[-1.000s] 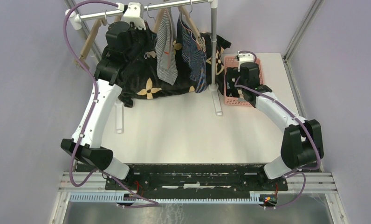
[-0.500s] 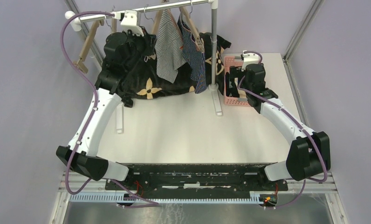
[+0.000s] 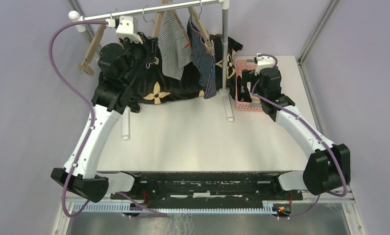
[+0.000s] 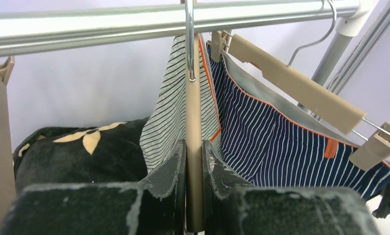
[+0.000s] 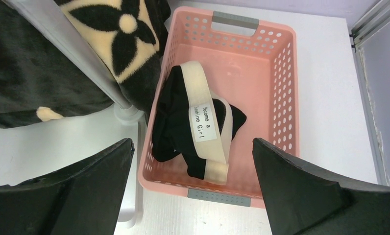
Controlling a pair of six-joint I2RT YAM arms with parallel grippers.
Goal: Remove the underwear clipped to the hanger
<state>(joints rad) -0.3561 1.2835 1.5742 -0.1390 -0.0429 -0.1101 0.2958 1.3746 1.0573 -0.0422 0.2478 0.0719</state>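
Observation:
My left gripper [image 4: 194, 161] is shut on the wooden hanger [image 4: 194, 122] that carries the grey-white striped briefs [image 4: 168, 117], just under the metal rail [image 4: 134, 24]. In the top view it sits high at the back left [image 3: 143, 46], with the striped briefs [image 3: 173, 46] beside it. The navy striped briefs [image 4: 281, 147] hang clipped to a second wooden hanger [image 4: 301, 88] to the right, also in the top view [image 3: 203, 54]. My right gripper [image 5: 192, 142] is open and empty above the pink basket [image 5: 281, 98]. The black briefs [image 5: 173, 122] lie in it.
The big black cloth with tan flowers [image 3: 173, 88] lies heaped under the rail. An empty wooden hanger [image 3: 92, 46] hangs at the rail's left end. The rack's upright post [image 3: 225, 49] and foot [image 3: 229, 110] stand just left of the basket [image 3: 245, 106].
My left arm has moved left along the rail, taking the hanger with the grey-white striped briefs with it. My right gripper has risen slightly over the basket.

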